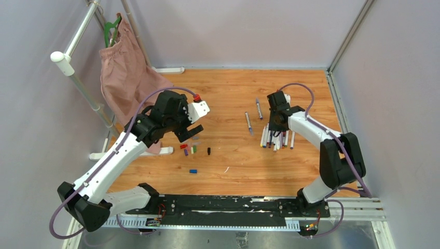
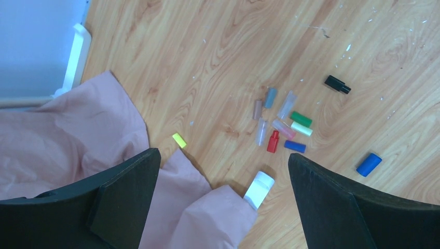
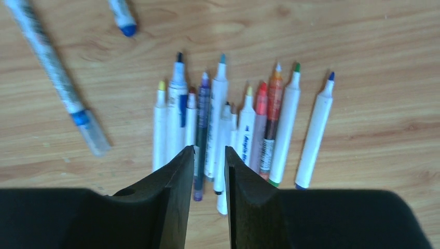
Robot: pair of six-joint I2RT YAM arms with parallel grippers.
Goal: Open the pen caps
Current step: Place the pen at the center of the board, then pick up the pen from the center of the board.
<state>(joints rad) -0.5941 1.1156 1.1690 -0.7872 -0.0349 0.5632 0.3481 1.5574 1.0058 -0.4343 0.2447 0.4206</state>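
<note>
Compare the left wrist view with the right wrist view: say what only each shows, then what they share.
Only the left wrist view: loose pen caps clustered on the wood, a black cap and a blue cap lying apart from them, and pink cloth at the left.
Only the right wrist view: a row of uncapped pens with coloured tips, plus two pens lying apart at upper left.
Both: the wooden table and a black gripper at the bottom. The left gripper is wide open and the right gripper only narrowly open.
</note>
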